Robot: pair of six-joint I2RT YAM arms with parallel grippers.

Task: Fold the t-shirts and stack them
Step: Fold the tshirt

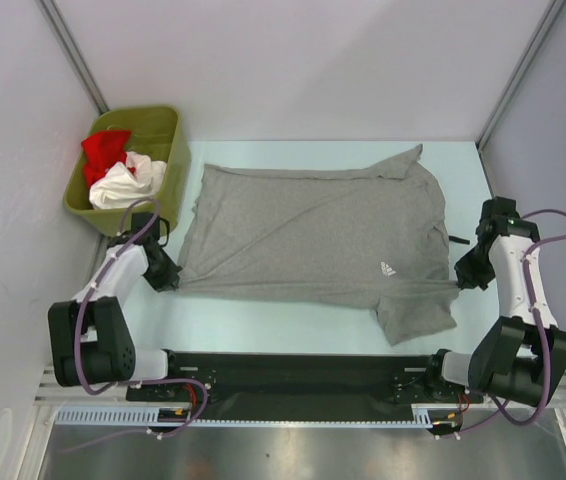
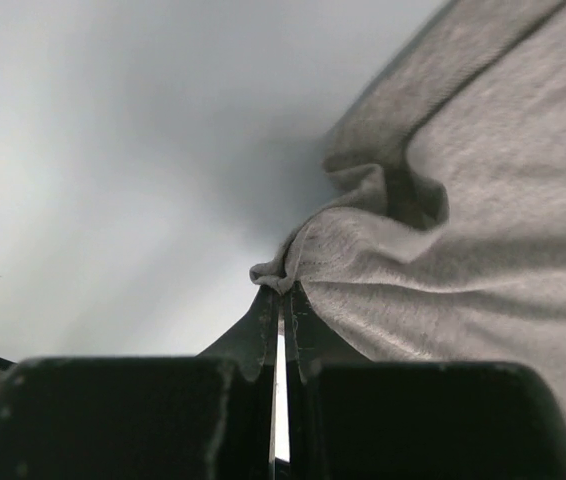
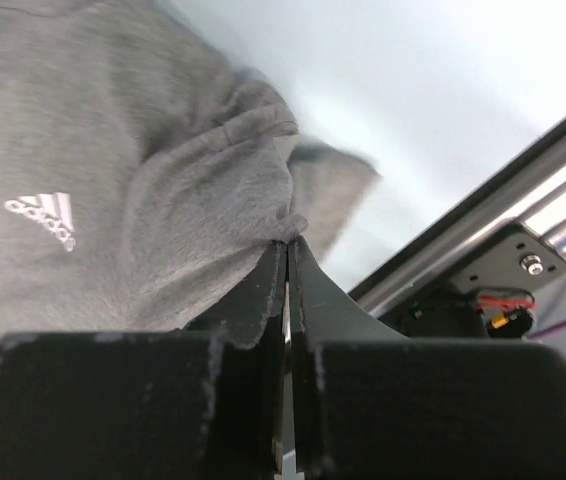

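Fabric of the grey t-shirt (image 1: 313, 235) is pinched at both ends. The left gripper (image 2: 281, 292), jaws pressed together, nips a hem corner, and the right gripper (image 3: 286, 245), jaws likewise closed, nips a bunched fold just past the white logo (image 3: 41, 220). Between the two grippers the shirt lies spread on the table (image 1: 263, 322); beyond the left one, a red t-shirt (image 1: 103, 148) and a white t-shirt (image 1: 123, 186) sit crumpled in the olive bin (image 1: 171, 128).

The pale tabletop (image 1: 293, 325) carries a grey t-shirt (image 1: 313, 235) spread nearly flat across its middle. The shirt's hem lies toward the left and its shoulders toward the right, with a small white logo (image 1: 389, 268) facing up and one sleeve (image 1: 418, 315) reaching toward the near edge. An olive-green bin (image 1: 175, 170) stands at the far left corner, just beside the shirt's hem.
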